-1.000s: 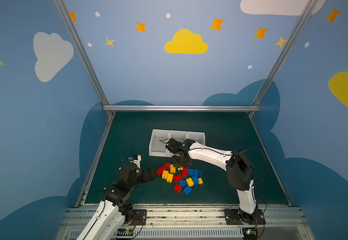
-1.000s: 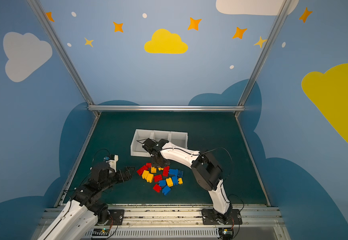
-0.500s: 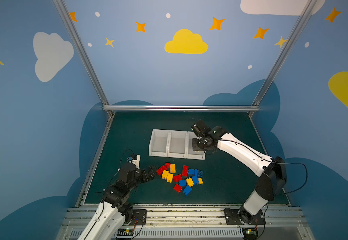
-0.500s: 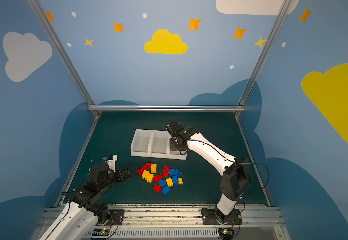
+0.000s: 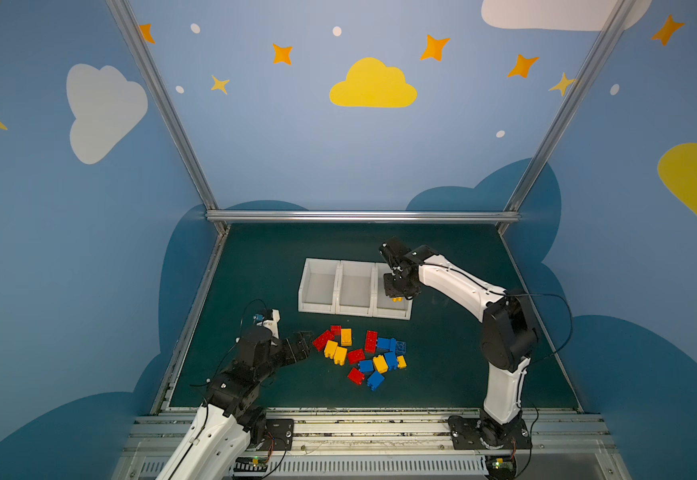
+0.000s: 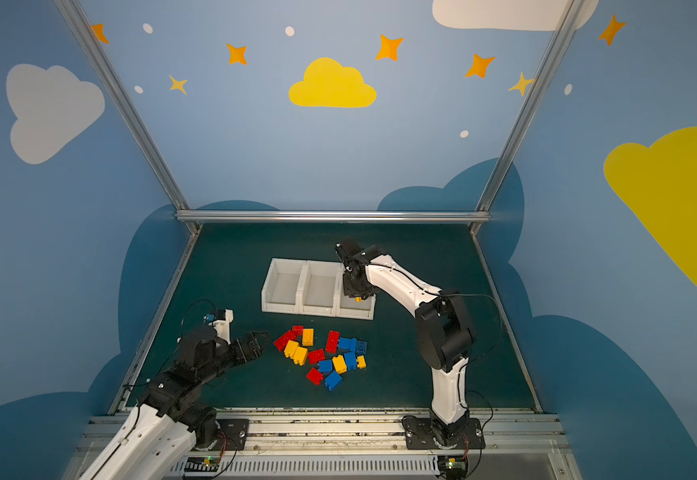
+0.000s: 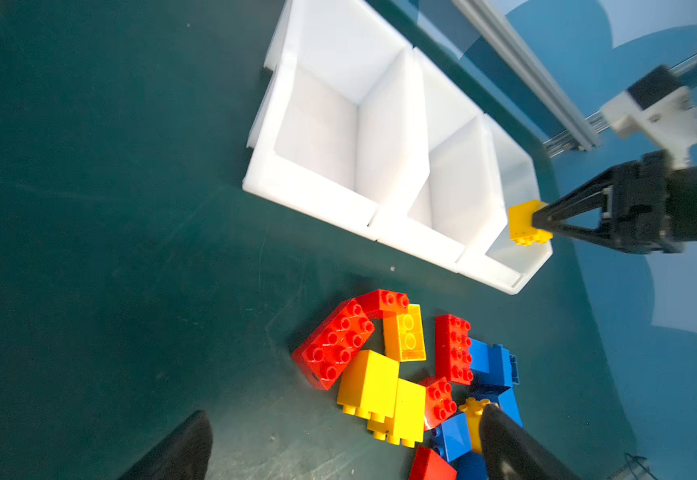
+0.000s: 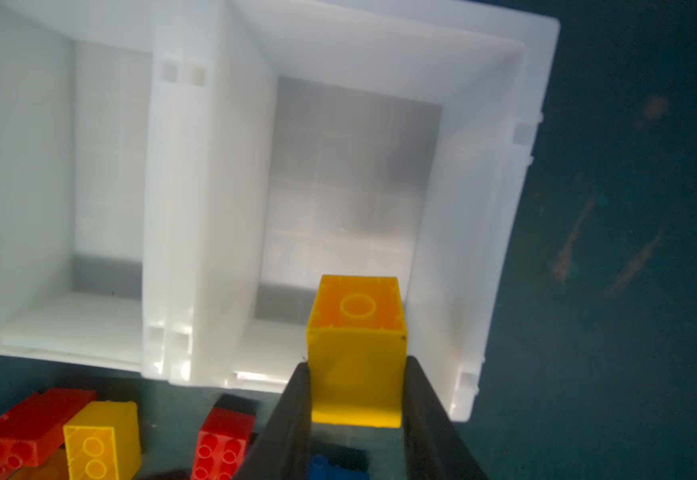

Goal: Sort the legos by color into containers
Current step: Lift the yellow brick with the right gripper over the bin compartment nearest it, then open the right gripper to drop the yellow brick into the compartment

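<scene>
A loose pile of red, yellow and blue legos (image 5: 355,355) (image 6: 316,355) (image 7: 367,382) lies on the green mat in front of the containers (image 5: 355,309) (image 6: 317,309) (image 7: 309,195) (image 8: 209,166), three white bins joined in a row. My right gripper (image 5: 396,293) (image 6: 357,293) (image 8: 356,365) (image 7: 540,220) hangs over the rightmost bin, near its front wall. It is shut on a square yellow brick (image 8: 357,353) (image 7: 525,222) with its hollow underside facing the wrist camera. Just left of the pile, my left gripper (image 5: 308,343) (image 6: 261,340) (image 7: 344,413) sits low and open, holding nothing. The bin floors that show are bare.
A metal rail (image 5: 363,216) closes off the back of the mat, and slanted rails run along both sides. The right arm's dark elbow (image 5: 504,336) stands right of the pile. Open mat lies left of the bins.
My right arm lifted the yellow brick from the pile and swung back and right to the rightmost bin, where it now hovers. The left arm stayed put.
</scene>
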Action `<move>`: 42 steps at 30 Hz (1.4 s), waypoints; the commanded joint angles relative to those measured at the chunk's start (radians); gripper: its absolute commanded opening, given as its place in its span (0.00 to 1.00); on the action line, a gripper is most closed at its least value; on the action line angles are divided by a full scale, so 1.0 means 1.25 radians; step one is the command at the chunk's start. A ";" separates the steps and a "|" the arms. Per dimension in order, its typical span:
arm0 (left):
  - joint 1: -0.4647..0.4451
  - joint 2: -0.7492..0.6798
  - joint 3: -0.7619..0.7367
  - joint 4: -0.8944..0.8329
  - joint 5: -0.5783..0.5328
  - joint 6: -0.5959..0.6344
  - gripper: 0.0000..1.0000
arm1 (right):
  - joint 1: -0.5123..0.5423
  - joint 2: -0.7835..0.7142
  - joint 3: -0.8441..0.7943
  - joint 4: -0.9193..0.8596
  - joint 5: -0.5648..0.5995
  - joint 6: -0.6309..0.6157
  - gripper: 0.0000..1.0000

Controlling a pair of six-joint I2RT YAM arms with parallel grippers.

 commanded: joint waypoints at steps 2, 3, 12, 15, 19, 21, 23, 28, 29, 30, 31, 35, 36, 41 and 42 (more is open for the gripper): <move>-0.003 -0.016 -0.023 0.016 0.021 -0.002 0.99 | -0.009 0.042 0.028 -0.002 -0.015 -0.004 0.26; -0.003 -0.013 -0.023 0.013 0.027 -0.002 0.98 | -0.010 0.049 0.033 -0.003 -0.020 -0.002 0.26; -0.003 0.028 -0.016 0.024 0.072 0.014 0.97 | -0.017 0.074 0.053 -0.019 -0.036 0.023 0.40; -0.003 0.028 -0.016 0.025 0.077 0.016 0.96 | -0.017 0.068 0.052 -0.021 -0.031 0.022 0.43; -0.003 0.030 -0.016 0.024 0.076 0.016 0.94 | -0.021 0.062 0.052 -0.023 -0.031 0.020 0.46; -0.004 0.030 -0.015 0.022 0.076 0.017 0.93 | -0.022 0.057 0.053 -0.027 -0.032 0.021 0.47; -0.003 0.032 -0.010 0.018 0.077 0.020 0.91 | -0.021 0.045 0.052 -0.031 -0.032 0.021 0.48; -0.006 0.056 0.007 0.008 0.079 0.030 0.87 | -0.022 -0.016 0.022 -0.032 -0.043 0.029 0.48; -0.008 0.065 0.012 0.007 0.081 0.032 0.86 | -0.021 -0.033 0.012 -0.030 -0.044 0.032 0.48; -0.010 0.074 0.018 0.005 0.083 0.037 0.85 | -0.022 -0.053 0.000 -0.028 -0.046 0.032 0.48; -0.016 0.087 0.027 0.002 0.084 0.041 0.84 | -0.020 -0.073 -0.014 -0.027 -0.046 0.031 0.48; -0.046 0.143 0.074 -0.020 0.071 0.066 0.83 | -0.021 -0.156 -0.073 -0.032 -0.039 0.033 0.48; -0.058 0.161 0.086 -0.025 0.064 0.072 0.83 | -0.021 -0.177 -0.094 -0.033 -0.037 0.037 0.48; -0.115 0.275 0.158 -0.036 0.050 0.094 0.81 | -0.018 -0.301 -0.214 -0.021 -0.040 0.072 0.48; -0.131 0.302 0.173 -0.037 0.042 0.100 0.80 | -0.017 -0.325 -0.238 -0.021 -0.042 0.082 0.48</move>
